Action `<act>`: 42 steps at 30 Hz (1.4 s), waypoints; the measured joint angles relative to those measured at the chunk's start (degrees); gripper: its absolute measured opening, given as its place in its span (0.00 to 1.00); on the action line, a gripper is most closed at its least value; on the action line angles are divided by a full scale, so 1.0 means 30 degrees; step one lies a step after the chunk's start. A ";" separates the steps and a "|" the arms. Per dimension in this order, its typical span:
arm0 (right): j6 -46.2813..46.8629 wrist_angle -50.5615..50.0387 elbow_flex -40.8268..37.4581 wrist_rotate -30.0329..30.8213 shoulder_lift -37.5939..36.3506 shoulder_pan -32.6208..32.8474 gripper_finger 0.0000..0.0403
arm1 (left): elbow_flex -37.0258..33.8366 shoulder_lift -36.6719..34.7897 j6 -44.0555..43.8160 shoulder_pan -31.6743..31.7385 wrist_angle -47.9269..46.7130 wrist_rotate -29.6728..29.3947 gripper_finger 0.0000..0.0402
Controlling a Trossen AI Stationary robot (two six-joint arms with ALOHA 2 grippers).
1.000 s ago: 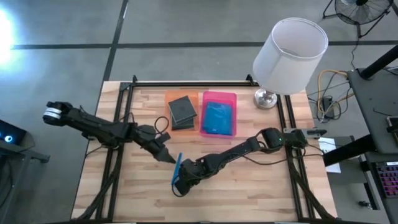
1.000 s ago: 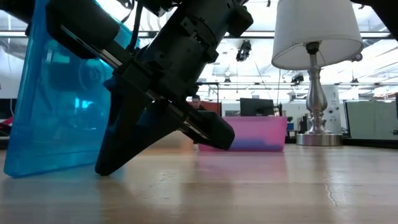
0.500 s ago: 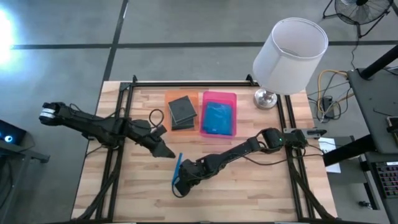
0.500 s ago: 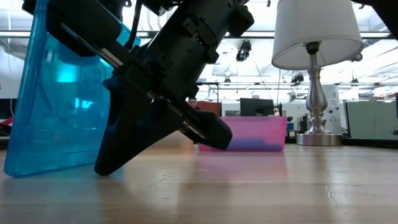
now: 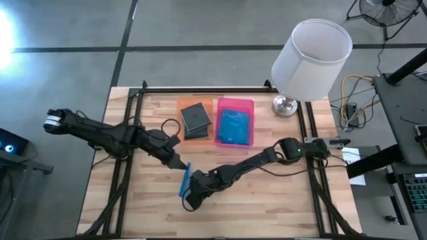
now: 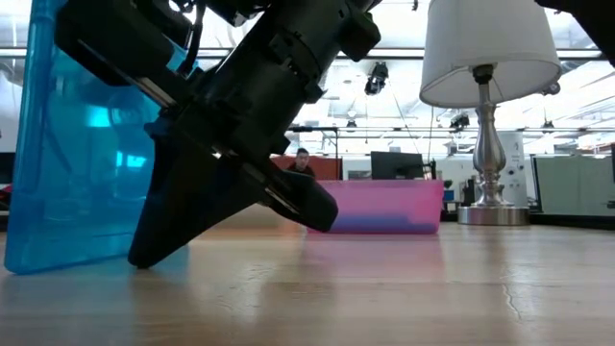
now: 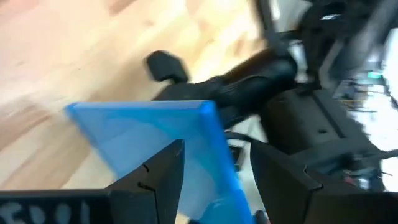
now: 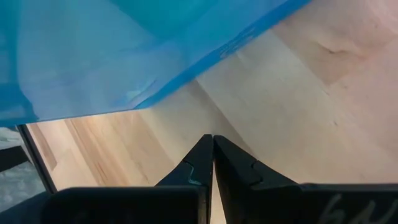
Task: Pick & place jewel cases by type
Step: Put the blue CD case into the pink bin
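A bright blue jewel case [image 5: 185, 180] stands on its lower edge on the wooden table, near the middle front. My left gripper [image 5: 180, 165] is open at the case's top, one finger on either side of the upper edge [image 7: 214, 134]. My right gripper [image 5: 189, 201] is shut, its tips down on the table [image 6: 144, 258] right beside the case [image 6: 67, 144]. Dark grey cases [image 5: 195, 117] lie in the orange tray [image 5: 181, 103]. Blue cases [image 5: 233, 127] lie in the pink tray [image 5: 235, 101]. My left gripper straddles the case's upper corner [image 7: 208, 115], coming slanting down from the table's left; I cannot tell whether either finger touches it. My right gripper stands against the case's broad face [image 8: 93, 56] with its fingers shut and their tips on the table. The gripper itself hides the place where they meet.
A lamp with a white shade [image 5: 310, 50] stands at the table's far right corner, its metal base [image 5: 285, 105] next to the pink tray. Black frame rails [image 5: 127, 133] run along the table's left and right sides. Bare wood lies to the near right.
My right gripper has shifted a little toward the table's left edge, and the top of the blue case has tipped that way with it. The case now stands steeper on its lower edge. My left gripper drew back slightly toward the left, then came in again at the case's top.
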 joint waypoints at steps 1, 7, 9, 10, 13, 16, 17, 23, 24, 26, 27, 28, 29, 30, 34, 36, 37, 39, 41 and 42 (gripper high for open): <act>0.0003 0.0010 0.0000 0.0024 0.0000 0.0000 0.03 | 0.0218 0.0025 0.0055 0.0000 -0.0790 -0.0124 0.42; 0.0007 0.0032 0.0029 0.0155 0.0000 0.0000 0.03 | 0.1204 0.0512 0.0429 -0.0007 -0.3489 -0.0177 0.42; 0.0007 0.0032 0.0035 0.0159 0.0000 0.0000 0.03 | 0.1439 0.0714 0.0433 -0.0007 -0.3484 -0.0168 0.42; 0.0007 0.0039 0.0036 0.0155 0.0000 0.0000 0.03 | 0.1572 0.0799 0.0474 -0.0007 -0.3495 -0.0172 0.42; 0.0007 0.0039 0.0036 0.0170 0.0000 0.0000 0.03 | 0.1884 0.0994 0.0660 -0.0007 -0.3413 -0.0163 0.42; 0.0007 0.0046 0.0036 0.0263 0.0000 0.0000 0.03 | 0.1960 0.0988 0.0727 -0.0007 -0.3479 -0.0159 0.42; 0.0007 0.0046 0.0036 0.0287 0.0000 0.0000 0.03 | 0.1964 0.0951 0.0734 -0.0007 -0.3472 -0.0159 0.42; -0.0151 0.0053 0.0051 0.0308 0.0000 0.0000 0.03 | 0.1964 0.0947 0.0587 -0.0007 -0.3475 -0.0151 0.42; -0.0197 0.0054 0.0051 0.0308 0.0000 0.0000 0.03 | 0.1964 0.0947 0.0561 -0.0007 -0.3467 -0.0144 0.42; -0.0218 0.0054 0.0053 0.0294 0.0000 -0.0012 0.03 | 0.1964 0.0947 0.0494 -0.0007 -0.3472 -0.0144 0.42; -0.0250 0.0054 0.0058 0.0265 0.0000 -0.0018 0.03 | 0.1964 0.0947 0.0489 -0.0007 -0.3478 -0.0144 0.42; -0.0262 0.0054 0.0058 0.0245 0.0000 -0.0034 0.03 | 0.1964 0.0947 0.0436 -0.0007 -0.3492 -0.0144 0.42; -0.0270 0.0062 0.0058 0.0232 0.0000 -0.0060 0.03 | 0.1964 0.0947 0.0344 -0.0007 -0.3509 -0.0143 0.42; -0.0277 0.0076 0.0058 0.0220 0.0000 -0.0075 0.03 | 0.1964 0.0947 0.0341 -0.0007 -0.3526 -0.0137 0.42; -0.0350 0.0167 0.0058 0.0179 0.0000 -0.0193 0.03 | 0.1964 0.0947 0.0150 -0.0007 -0.3552 -0.0140 0.42; -0.0357 0.0344 0.0058 0.0144 0.0000 -0.0247 0.03 | 0.1964 0.0947 0.0122 -0.0007 -0.3562 -0.0137 0.42; -0.0357 0.0418 0.0058 0.0147 0.0000 -0.0268 0.03 | 0.1964 0.0947 0.0096 -0.0007 -0.3562 -0.0142 0.42; -0.0357 0.0477 0.0058 0.0147 0.0000 -0.0307 0.03 | 0.1964 0.0947 -0.0003 -0.0007 -0.3606 -0.0197 0.42; -0.0357 0.0491 0.0058 0.0147 0.0000 -0.0321 0.03 | 0.1964 0.0947 -0.0016 -0.0007 -0.3881 -0.0211 0.42; -0.0364 0.0498 0.0058 0.0147 0.0000 -0.0321 0.03 | 0.1964 0.0947 -0.0016 -0.0007 -0.4261 -0.0210 0.42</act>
